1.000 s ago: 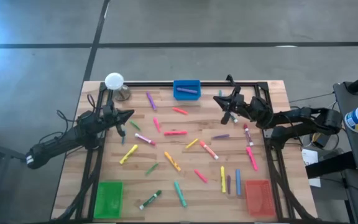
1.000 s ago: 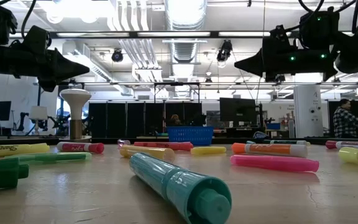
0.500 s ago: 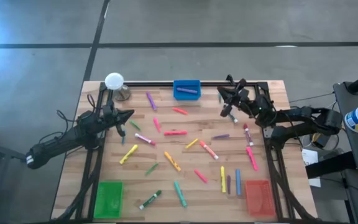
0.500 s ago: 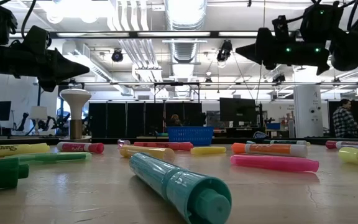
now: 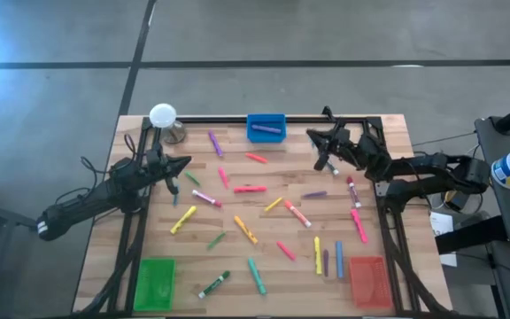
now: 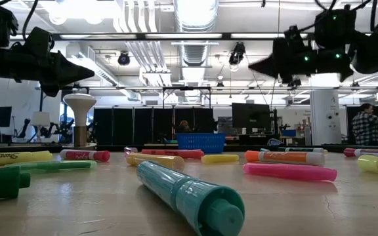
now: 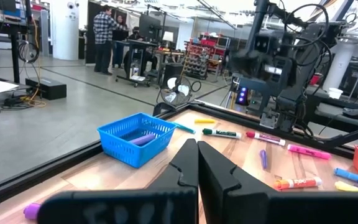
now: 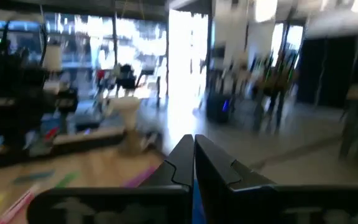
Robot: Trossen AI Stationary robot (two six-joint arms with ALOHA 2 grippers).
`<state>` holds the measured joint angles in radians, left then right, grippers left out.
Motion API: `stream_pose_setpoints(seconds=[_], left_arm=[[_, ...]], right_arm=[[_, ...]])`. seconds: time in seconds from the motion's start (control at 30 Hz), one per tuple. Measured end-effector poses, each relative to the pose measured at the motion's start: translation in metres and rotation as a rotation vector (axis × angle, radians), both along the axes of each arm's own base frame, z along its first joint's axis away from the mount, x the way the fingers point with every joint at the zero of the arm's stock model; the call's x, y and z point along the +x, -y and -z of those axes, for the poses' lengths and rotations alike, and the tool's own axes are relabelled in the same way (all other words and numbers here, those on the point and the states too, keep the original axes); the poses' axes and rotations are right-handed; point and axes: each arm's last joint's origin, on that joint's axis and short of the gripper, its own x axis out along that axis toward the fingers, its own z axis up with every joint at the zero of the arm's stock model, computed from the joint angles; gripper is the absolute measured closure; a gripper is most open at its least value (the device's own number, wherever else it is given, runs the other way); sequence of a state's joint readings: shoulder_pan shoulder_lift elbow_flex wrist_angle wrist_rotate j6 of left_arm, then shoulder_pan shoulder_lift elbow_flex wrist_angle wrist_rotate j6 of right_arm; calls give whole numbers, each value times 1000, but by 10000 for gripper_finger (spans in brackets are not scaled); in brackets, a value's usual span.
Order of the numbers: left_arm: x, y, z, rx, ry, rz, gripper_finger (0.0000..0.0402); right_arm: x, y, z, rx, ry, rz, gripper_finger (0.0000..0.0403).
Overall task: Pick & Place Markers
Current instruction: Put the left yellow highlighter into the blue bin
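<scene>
Many markers lie flat and scattered on the wooden table: a pink one [image 5: 250,189], a yellow one [image 5: 182,219], a teal one [image 5: 256,276] that lies nearest in the low view [image 6: 189,195]. A purple marker [image 5: 267,129] lies in the blue tray [image 5: 266,138] at the far edge. My right gripper [image 5: 312,136] hangs shut in the air right of that tray, above the table [image 6: 251,65], its fingers together in its wrist view [image 8: 194,146]. My left gripper [image 5: 187,163] hovers shut over the table's left side [image 7: 197,149], pointing right. Neither holds anything.
A green tray [image 5: 155,283] sits at the near left corner and a red tray [image 5: 367,280] at the near right. A white mushroom-shaped object [image 5: 163,116] stands at the far left corner. A black frame rail [image 5: 211,119] runs round the table. People stand in the room behind.
My right gripper rose and swung a little toward the far edge, then dipped back down to about its earlier height. The left arm and the markers have stayed in place.
</scene>
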<state>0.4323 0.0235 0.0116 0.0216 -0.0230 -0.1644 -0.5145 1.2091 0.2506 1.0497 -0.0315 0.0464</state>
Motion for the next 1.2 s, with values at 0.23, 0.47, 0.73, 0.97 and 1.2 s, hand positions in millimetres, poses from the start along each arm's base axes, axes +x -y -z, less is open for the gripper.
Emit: stream_pose_setpoints(seconds=[0.23,0.47,0.73,0.97,1.2], left_arm=[[0,0,0,0,0,0,401],[0,0,0,0,0,0,401],[0,0,-1,2,5,-1,401],[0,0,-3,-106,82,-11,401],[0,0,2,-234,85,-8,401]], right_arm=[[-1,-26,34,135,-74,-107,392],[12,-51,27,166,77,-266,392],[30,-71,40,192,-11,-362,392],[37,-72,44,184,-30,-370,392],[42,-79,50,180,-62,-397,392]])
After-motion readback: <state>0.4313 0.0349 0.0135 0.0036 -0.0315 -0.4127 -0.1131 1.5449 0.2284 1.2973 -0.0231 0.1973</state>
